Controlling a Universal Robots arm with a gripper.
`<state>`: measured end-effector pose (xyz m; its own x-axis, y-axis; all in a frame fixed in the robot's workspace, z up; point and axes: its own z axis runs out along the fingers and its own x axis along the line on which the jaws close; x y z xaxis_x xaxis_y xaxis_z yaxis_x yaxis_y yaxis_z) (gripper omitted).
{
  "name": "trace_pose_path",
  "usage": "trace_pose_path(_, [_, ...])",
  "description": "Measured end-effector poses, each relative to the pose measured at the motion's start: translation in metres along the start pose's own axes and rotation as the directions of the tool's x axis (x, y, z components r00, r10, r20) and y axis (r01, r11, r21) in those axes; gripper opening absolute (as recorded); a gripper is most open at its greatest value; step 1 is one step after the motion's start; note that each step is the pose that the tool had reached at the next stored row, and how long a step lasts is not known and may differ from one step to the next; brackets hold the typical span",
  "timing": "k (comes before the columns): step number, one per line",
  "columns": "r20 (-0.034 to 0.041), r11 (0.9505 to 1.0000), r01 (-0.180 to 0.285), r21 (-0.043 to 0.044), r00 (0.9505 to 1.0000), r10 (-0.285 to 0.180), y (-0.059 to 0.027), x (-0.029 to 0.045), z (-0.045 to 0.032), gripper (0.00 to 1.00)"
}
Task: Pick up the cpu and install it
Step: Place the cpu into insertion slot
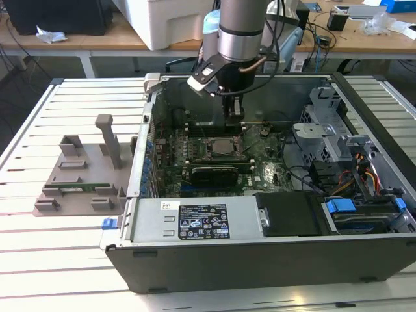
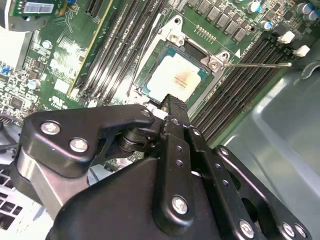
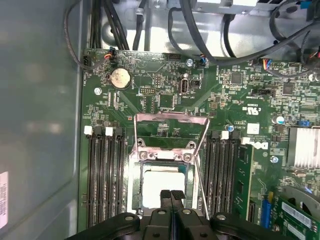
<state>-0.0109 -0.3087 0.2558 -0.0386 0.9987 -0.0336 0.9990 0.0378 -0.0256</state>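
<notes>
Where the chip lies: the cpu sits in its socket on the green board, silver top up, between the two banks of memory slots, down inside the computer case.
Gripper: the gripper has its fingers pressed together with nothing between them. In both wrist views the tips stand at one edge of the chip; I cannot tell whether they touch it.
Socket frame: the metal frame stands open and the thin wire lever is unhooked, so nothing clamps the chip.
Seating: it looks square in the socket, so I judge it placed but not locked. Whether it lies fully flat is not visible.
Risk, tilt: any push from the tips would land off-centre and could rock the chip up on the far side.
Risk, drag: a sideways slip of the tips could slide the loose chip across the socket contacts and bend them.
Risk, snag: the raised frame and lever stand close to the fingers and could catch them.
Tray: the plastic tray with a green memory stick lies outside the case, on the exterior view's left, well apart.
</notes>
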Motion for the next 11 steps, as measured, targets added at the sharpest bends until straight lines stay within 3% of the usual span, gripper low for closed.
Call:
trace_pose_path(4, [0.0008, 1.0, 0.0, 0.0, 1.0, 0.0, -0.0004, -0.0005, -0.0167, 0.11])
trace_pose_path(7, [0.0009, 1.0, 0.0, 0.0001, 1.0, 0.0, -0.0009, -0.0011, -0.0334, 0.11])
trace_pose_path(11, [0.0009, 1.0, 0.0, 0.0, 1.0, 0.0, -0.0012, -0.0015, -0.0446, 0.11])
